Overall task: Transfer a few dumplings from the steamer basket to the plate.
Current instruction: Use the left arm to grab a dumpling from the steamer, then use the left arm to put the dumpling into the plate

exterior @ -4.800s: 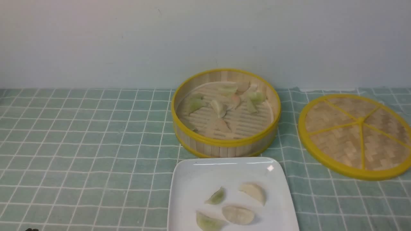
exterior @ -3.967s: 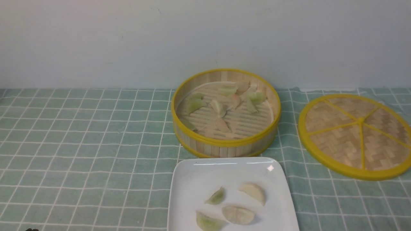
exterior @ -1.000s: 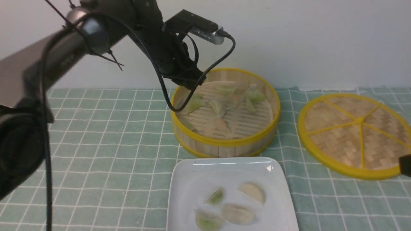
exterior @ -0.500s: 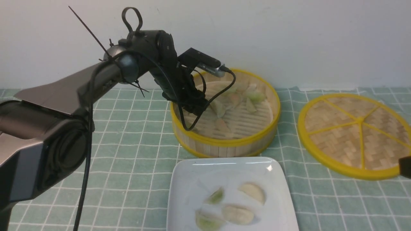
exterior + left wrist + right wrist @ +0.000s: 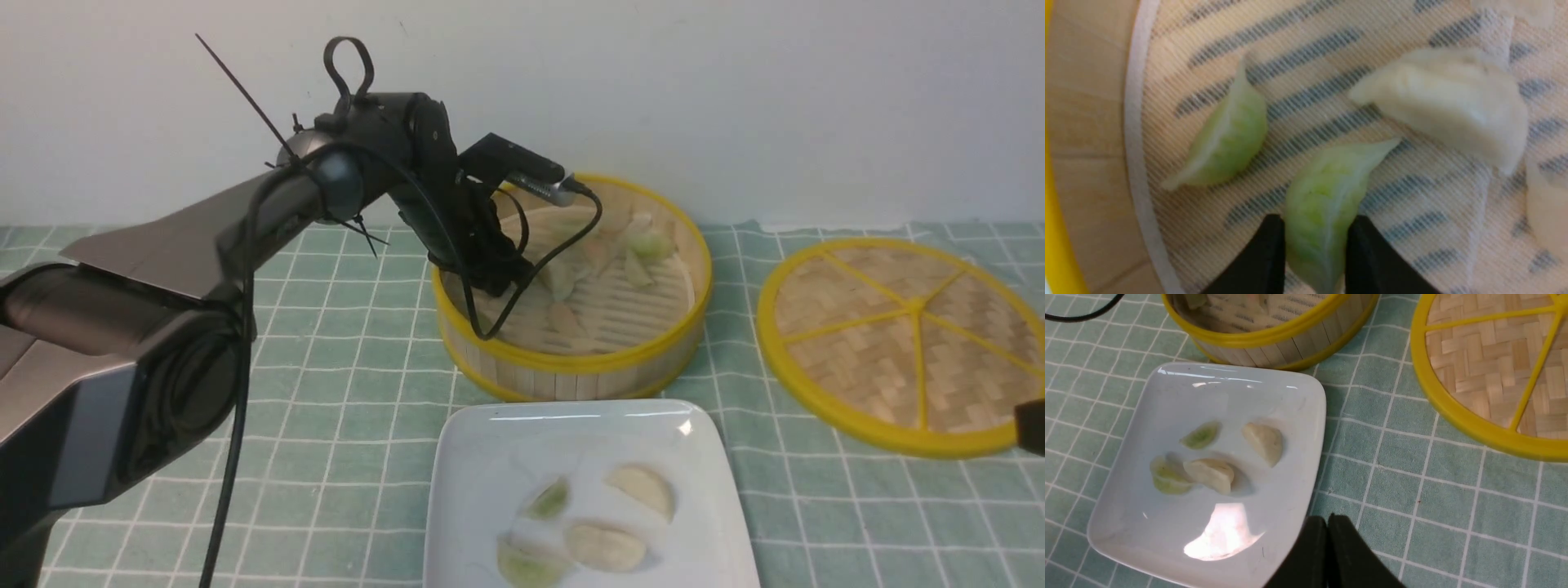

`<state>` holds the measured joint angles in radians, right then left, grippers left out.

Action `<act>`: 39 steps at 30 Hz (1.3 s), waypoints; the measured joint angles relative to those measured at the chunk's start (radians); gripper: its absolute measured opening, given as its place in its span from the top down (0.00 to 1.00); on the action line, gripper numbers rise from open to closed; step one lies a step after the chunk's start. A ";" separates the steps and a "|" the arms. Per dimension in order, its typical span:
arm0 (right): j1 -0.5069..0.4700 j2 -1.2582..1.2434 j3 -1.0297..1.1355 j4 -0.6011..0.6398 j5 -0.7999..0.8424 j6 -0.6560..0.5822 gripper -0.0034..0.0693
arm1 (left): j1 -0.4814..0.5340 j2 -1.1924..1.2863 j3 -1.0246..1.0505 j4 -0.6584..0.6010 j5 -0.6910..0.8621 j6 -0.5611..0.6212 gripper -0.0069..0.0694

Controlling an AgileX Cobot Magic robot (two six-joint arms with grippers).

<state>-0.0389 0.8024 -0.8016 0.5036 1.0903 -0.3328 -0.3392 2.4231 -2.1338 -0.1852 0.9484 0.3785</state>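
The steamer basket point(image 5: 571, 363) stands at the back centre with several dumplings on its slatted floor. My left gripper point(image 5: 498, 286) reaches down into the basket's left side. In the left wrist view its two black fingers point(image 5: 1315, 222) press on both sides of a pale green dumpling point(image 5: 1327, 183) lying on the floor. Another green dumpling point(image 5: 1224, 139) and a cream-white one point(image 5: 1449, 102) lie beside it. The white plate point(image 5: 490, 457) in front of the basket holds several dumplings point(image 5: 604, 545). My right gripper point(image 5: 1327, 518) is shut and empty, high above the table.
A flat woven lid with yellow spokes point(image 5: 906, 343) lies right of the basket on the green checked cloth. The left arm's cable hangs over the basket's left rim. A white wall runs close behind the basket.
The left arm came in from the left, lowered into the basket and its fingers now grip a green dumpling. The right gripper's tip rose into view at the right edge.
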 joint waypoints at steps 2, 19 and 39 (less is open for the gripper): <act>0.000 0.000 0.000 0.000 0.000 0.000 0.97 | 0.000 -0.003 -0.019 0.000 0.048 -0.001 0.69; 0.000 0.000 0.000 0.000 0.015 0.000 0.97 | -0.009 -0.261 -0.184 -0.046 0.296 -0.050 0.69; 0.000 0.000 0.000 0.000 0.031 -0.040 0.97 | -0.262 -0.462 0.570 -0.003 0.263 -0.094 0.69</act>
<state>-0.0389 0.8024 -0.8016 0.5034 1.1215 -0.3724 -0.6012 1.9612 -1.5642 -0.1882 1.2114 0.2841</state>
